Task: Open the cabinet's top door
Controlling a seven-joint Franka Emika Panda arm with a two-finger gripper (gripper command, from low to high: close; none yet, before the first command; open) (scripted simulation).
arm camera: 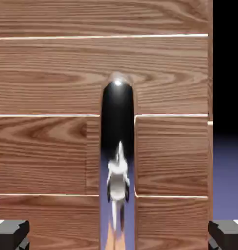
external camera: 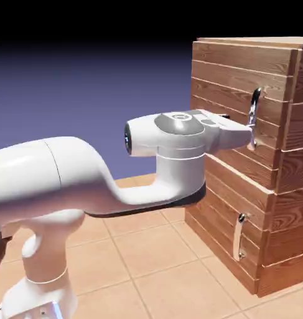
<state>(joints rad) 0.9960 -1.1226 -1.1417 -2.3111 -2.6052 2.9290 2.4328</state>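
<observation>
The arm (external camera: 85, 180) reaches level across the frame's middle toward the cabinet (external camera: 241, 205) at right. The gripper (external camera: 251, 134), fingers spread wide and empty, meets the top door's handle (arm camera: 118, 146).

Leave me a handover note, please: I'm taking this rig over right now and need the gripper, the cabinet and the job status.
Gripper: open, holding nothing. In the hand view its fingertips stand wide on either side of the top door's handle.
Cabinet: stands at the right of the exterior view. The hand is at the handle of the top door; contact cannot be told.
Done: gripper lined up on the handle.
Left: close on the handle and pull; the top door looks shut, and so does the lower door.
</observation>
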